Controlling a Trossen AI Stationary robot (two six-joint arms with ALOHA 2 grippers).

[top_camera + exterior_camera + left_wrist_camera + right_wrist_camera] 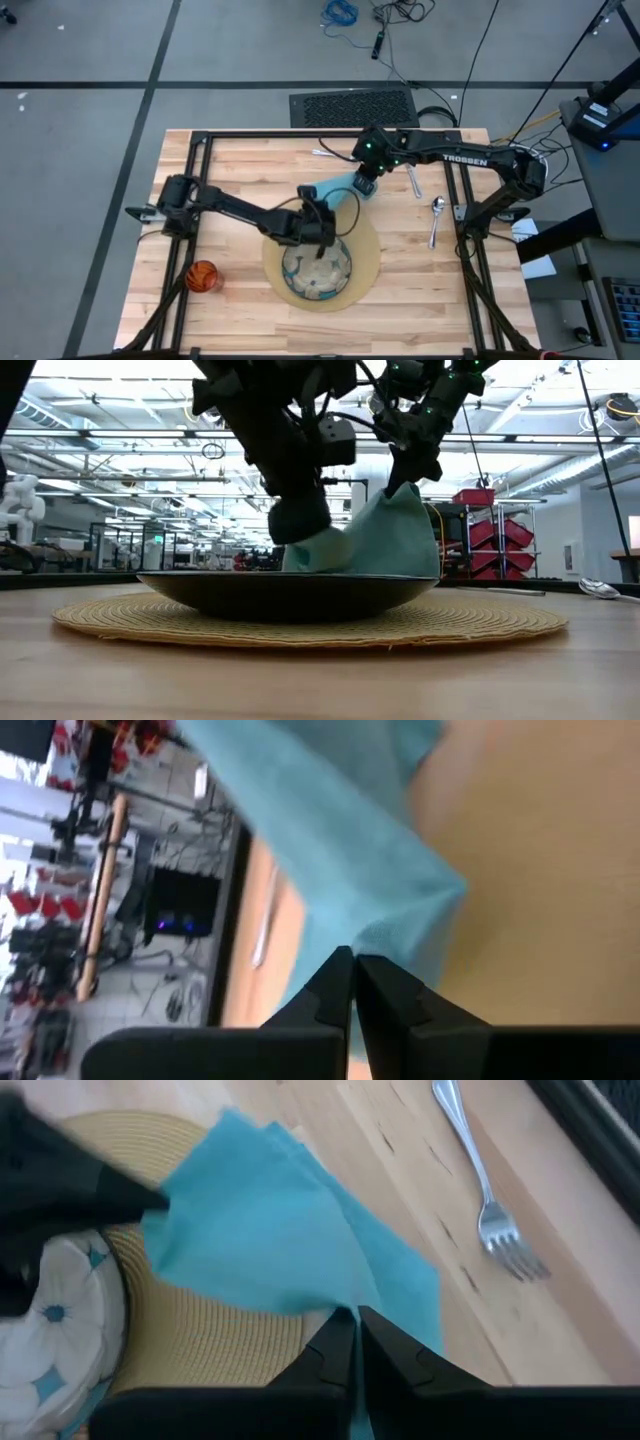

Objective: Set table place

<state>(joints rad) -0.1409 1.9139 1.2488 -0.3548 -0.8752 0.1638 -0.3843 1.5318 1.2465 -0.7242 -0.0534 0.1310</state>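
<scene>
- High view puts the round tan mat (368, 262) near the middle of the table (240, 330), toward its near edge, with the patterned plate (316, 272) lying on it.
- The light-blue napkin (335, 189) stretches from the far rim of the mat toward the far side of the table, held off the wood between the two arms.
- The left hand (322, 215) sits at the napkin's near end, above the far edge of the plate, its fingers (335, 990) pressed together on a fold of the cloth.
- The right hand (364, 187) is at the napkin's far-right corner, fingers (340, 1342) together and clamped on the cloth there.
- Low view shows the napkin (385, 535) standing up like a tent behind the plate (290, 595), lifted at both ends.
- An orange cup (202, 276) stands at the near left of the table, well apart from the mat.
- A spoon (436, 218) lies right of the mat; a fork (480, 1175) lies on bare wood just beyond the napkin, on the far side.
- A further piece of cutlery (413, 180) lies by the right arm; which piece cannot be told.
</scene>
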